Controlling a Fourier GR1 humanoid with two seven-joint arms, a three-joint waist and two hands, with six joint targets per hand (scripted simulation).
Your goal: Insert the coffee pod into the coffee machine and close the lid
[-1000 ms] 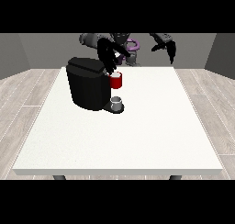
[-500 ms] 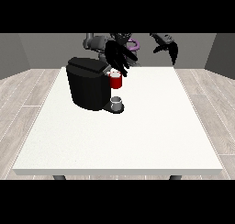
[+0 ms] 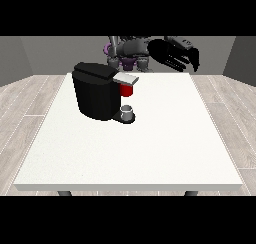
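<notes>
White tabletop is filling most of what we are seeing, with the robot standing small at its far edge. On the left part of the table, towards the far side, we are looking at a black coffee machine, its silver-grey lid lying flat and jutting out to the right from the top. Just under that lid a red thing at the machine is showing. Below it, on the machine's base, a small grey thing is sitting upright; we cannot tell whether it is the coffee pod.

Both hands are showing, close together. The hand at the view's right is hanging in the air above the far right part of the table, well apart from the machine and touching nothing. Its dark fingers are spreading out, slightly bent and holding nothing. The hand at the view's left is reaching across to the right, with its fingers extended.
</notes>
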